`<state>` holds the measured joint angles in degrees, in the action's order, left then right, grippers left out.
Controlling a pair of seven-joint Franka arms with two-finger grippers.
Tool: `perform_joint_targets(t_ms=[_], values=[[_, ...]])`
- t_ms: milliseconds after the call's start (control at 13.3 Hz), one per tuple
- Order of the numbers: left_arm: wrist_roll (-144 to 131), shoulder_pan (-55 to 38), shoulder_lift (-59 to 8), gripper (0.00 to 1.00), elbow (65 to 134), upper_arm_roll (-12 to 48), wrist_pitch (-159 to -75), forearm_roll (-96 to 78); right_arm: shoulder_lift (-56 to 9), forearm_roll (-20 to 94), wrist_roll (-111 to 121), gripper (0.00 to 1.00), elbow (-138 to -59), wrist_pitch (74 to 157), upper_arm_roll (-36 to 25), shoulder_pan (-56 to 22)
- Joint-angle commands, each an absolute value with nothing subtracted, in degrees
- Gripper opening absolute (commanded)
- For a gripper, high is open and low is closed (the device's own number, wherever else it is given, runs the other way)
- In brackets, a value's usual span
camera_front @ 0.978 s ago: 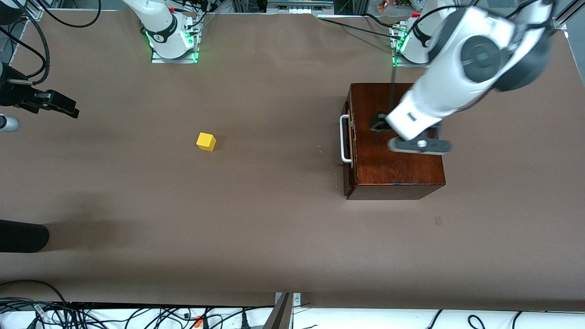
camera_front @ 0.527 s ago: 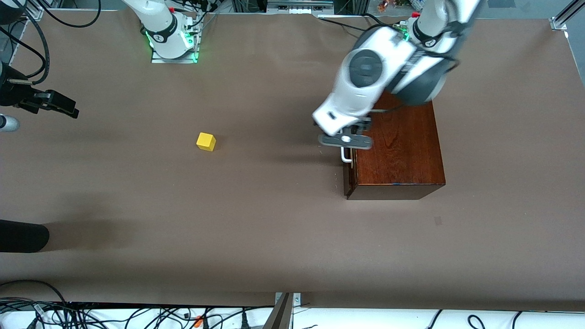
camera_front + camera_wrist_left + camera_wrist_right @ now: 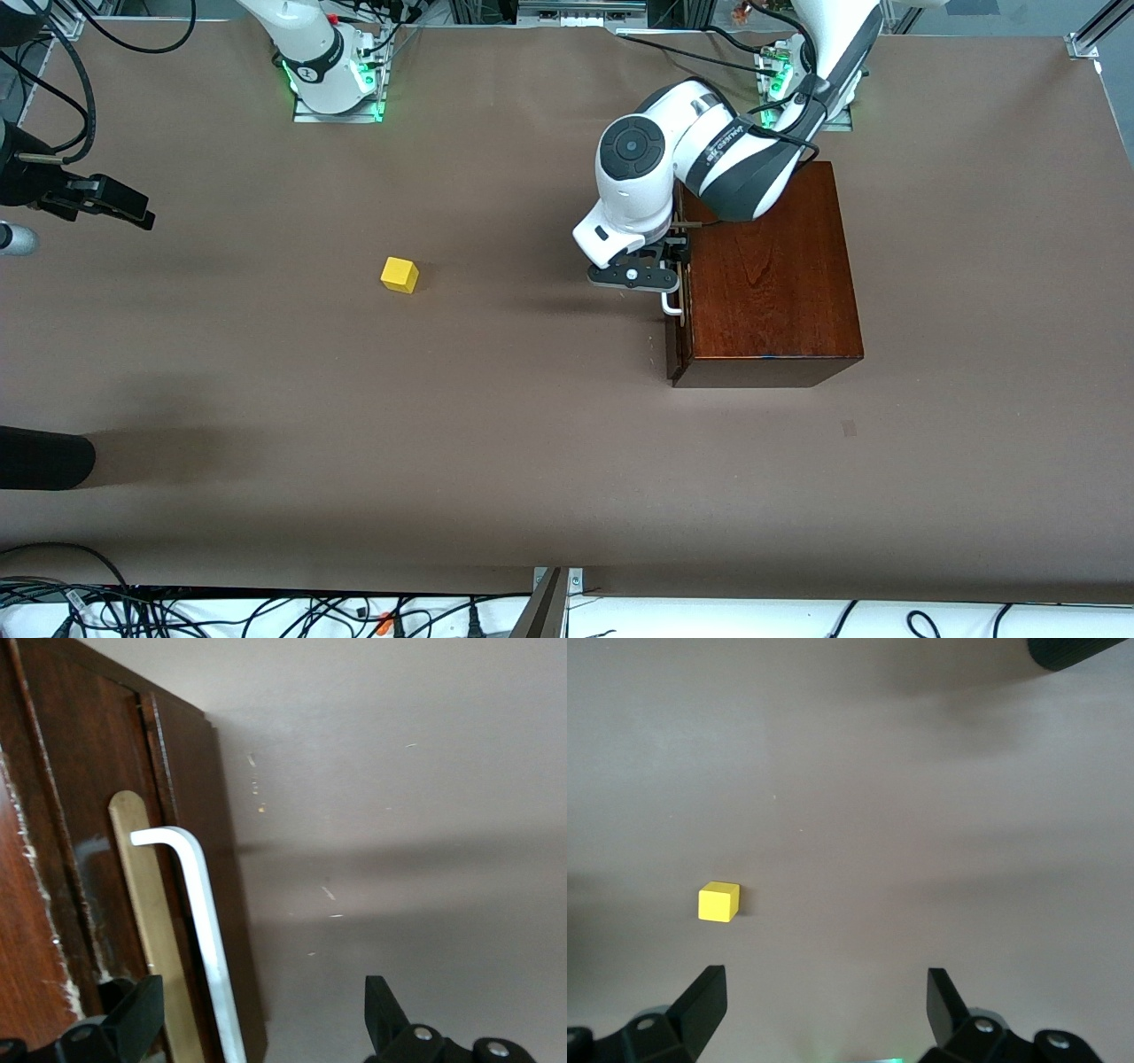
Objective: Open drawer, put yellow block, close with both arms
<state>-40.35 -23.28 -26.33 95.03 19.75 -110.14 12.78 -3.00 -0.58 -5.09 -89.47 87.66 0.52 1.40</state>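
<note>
The dark-brown wooden box (image 3: 766, 266) stands toward the left arm's end of the table, and its drawer (image 3: 675, 341) is closed. My left gripper (image 3: 657, 276) hangs at the drawer front, open. In the left wrist view the white handle (image 3: 205, 912) runs between the two black fingers (image 3: 133, 1019), nearer to one of them, and neither touches it. The yellow block (image 3: 400, 275) lies on the bare table toward the right arm's end. My right gripper (image 3: 824, 1005) waits high over the table, open and empty, with the yellow block (image 3: 718, 902) below it.
A black cylinder (image 3: 44, 456) juts in at the right arm's end of the table. Cables (image 3: 266, 611) lie along the edge nearest the front camera. The brown table (image 3: 532, 425) stretches between block and box.
The left arm has swung from over the box top to the drawer front, bringing its open gripper down around the handle. The block and the right arm have not moved.
</note>
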Motion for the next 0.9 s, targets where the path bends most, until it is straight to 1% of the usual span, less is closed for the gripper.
perform_joint_targets(t_ms=[0, 301, 527, 828], values=[[-45.07, -24.07, -25.14, 1.0, 97.82, 19.86, -111.09, 15.38, -2.2, 0.88, -4.92, 1.0, -89.47, 87.8, 0.97, 2.29], [-46.05, -24.52, -25.14, 1.0, 100.01, 19.95, -112.14, 18.7, -2.2, 0.0, -3.96, 1.0, -89.56, 87.72, 1.05, 2.29], [-48.68, -24.61, -25.31, 1.0, 102.91, 19.95, -116.27, 19.95, -2.11, -0.26, -2.3, 1.0, -89.56, 87.89, 1.05, 2.29], [-48.87, -24.7, -26.19, 1.0, 103.27, 19.95, -117.6, 19.95, -2.11, -0.7, 1.32, 1.0, -89.56, 88.15, 0.88, 2.29]])
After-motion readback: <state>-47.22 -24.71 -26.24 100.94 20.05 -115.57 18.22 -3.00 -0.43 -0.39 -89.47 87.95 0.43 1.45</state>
